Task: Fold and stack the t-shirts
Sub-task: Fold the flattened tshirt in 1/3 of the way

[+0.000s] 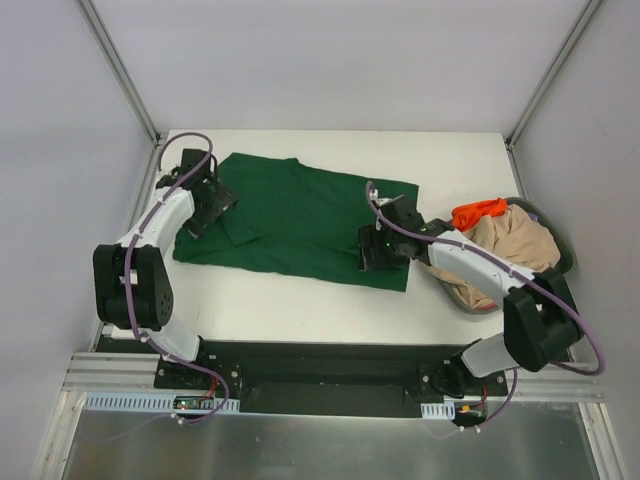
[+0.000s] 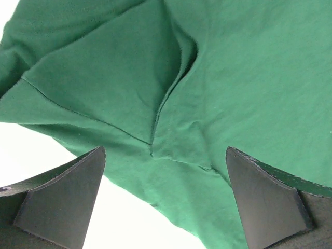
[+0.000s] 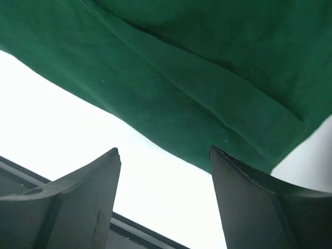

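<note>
Item 1. Dark green t-shirt [image 1: 300, 215]: spread flat on the white tabletop [image 1: 300, 310], middle to left, near short sleeve folded in, its long side running left to right. In the left wrist view, a sleeve seam and a soft crease run across the cloth [image 2: 218, 78]. In the right wrist view, the hem edge lies against bare tabletop [image 3: 207, 67].

Item 2. Left end effector [image 1: 205, 205]: over the shirt's left sleeve area. Its fingers [image 2: 67, 202] are spread wide with nothing between them (cloth shows only beneath the gap).

Item 3. Right end effector [image 1: 380, 250]: over the shirt's near right corner. The jaws stand well apart with nothing gripped; the hem and white tabletop show below [image 3: 163, 150].

Item 4. Dark round basket [image 1: 563, 255]: at the right edge of the tabletop, partly behind the right arm.

Item 5. Beige t-shirt [image 1: 515, 245]: bunched in the basket.

Item 6. Orange t-shirt [image 1: 478, 212]: crumpled at the basket's far left rim, on top of the beige one.
</note>
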{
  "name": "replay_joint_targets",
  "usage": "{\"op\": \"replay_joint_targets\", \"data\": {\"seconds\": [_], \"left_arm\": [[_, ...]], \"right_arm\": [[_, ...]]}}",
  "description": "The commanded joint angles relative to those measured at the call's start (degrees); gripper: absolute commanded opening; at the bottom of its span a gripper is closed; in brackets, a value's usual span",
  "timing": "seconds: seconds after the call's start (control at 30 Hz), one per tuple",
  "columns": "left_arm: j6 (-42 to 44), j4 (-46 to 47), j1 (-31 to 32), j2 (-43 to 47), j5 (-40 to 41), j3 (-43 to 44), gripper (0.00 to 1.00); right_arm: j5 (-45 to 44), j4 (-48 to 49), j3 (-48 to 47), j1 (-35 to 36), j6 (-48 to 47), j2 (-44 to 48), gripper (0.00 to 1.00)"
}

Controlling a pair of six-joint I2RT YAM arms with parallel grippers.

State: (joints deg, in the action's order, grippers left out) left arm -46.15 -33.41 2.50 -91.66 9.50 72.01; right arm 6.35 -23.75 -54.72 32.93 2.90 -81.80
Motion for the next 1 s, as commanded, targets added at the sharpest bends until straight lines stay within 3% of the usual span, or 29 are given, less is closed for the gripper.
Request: {"op": "replay_joint_targets", "data": {"seconds": [0.0, 0.23, 0.47, 0.67, 0.8, 0.97], "left_arm": [[1.6, 3.6, -0.8, -1.2, -5.0, -4.3, 0.99], [1.3, 4.0, -2.1, -8.5, -9.3, -3.7, 0.99], [0.8, 4.2, -3.7, -8.5, -6.9, -4.9, 0.99], [0.3, 4.4, -4.3, -7.9, -5.5, -5.7, 0.99], [-0.3, 5.6, -4.8, -9.5, -8.1, -5.6, 0.99], [-1.1, 6.6, -5.1, -9.9, -8.6, -6.9, 0.99]], "right_arm": [[1.8, 2.5, -3.0, 0.5, 1.1, -6.9, 0.72], [-3.5, 2.1, -7.3, -2.5, 3.3, -13.9, 0.71], [-15.0, 5.8, -11.3, -6.1, 4.9, -17.2, 0.73], [-8.9, 5.3, -9.9, -5.0, 1.5, -13.7, 0.76], [-8.7, 4.9, -6.6, -0.9, -1.9, -9.7, 0.98], [-7.5, 5.6, -3.6, 2.6, -1.4, -9.9, 0.96]]}}
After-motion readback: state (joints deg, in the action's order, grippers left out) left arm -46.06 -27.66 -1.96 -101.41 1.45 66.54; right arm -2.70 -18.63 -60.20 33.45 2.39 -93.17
